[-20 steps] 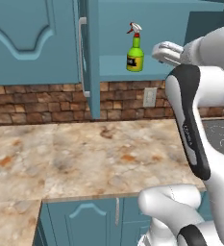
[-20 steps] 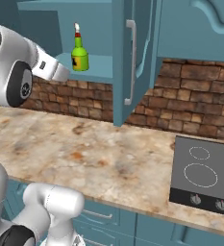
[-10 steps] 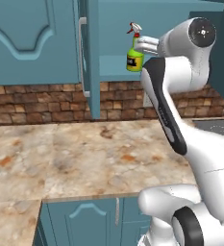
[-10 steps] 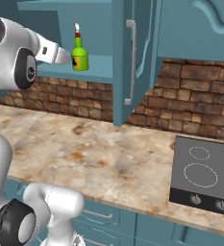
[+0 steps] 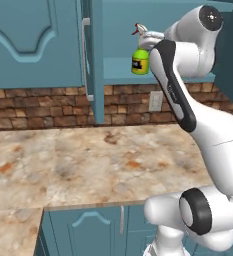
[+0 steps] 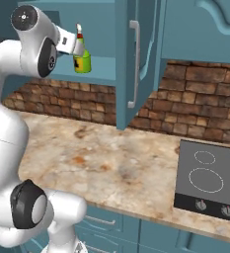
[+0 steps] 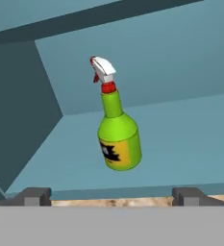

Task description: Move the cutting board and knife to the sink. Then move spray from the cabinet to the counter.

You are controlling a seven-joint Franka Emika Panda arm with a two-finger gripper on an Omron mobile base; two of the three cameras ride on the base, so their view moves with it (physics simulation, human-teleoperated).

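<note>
Hand view: spray [image 7: 117,130] glossy green bottle, narrow neck, red collar, white trigger head, dark label on yellow patch; stands on smooth pale blue shelf inside cabinet [image 7: 180,67], teal matte walls. Gripper [image 7: 111,194] just short of bottle, dark blocky tips spread wide, nothing between. Left base view: counter [image 5: 88,160] mottled beige stone, brown blotches, rounded edge; brick backsplash [image 5: 48,106] rough, reddish-brown.

One spray [image 7: 117,134], one open cabinet [image 5: 158,35], one counter [image 5: 88,165], one stovetop [image 6: 210,180].
</note>
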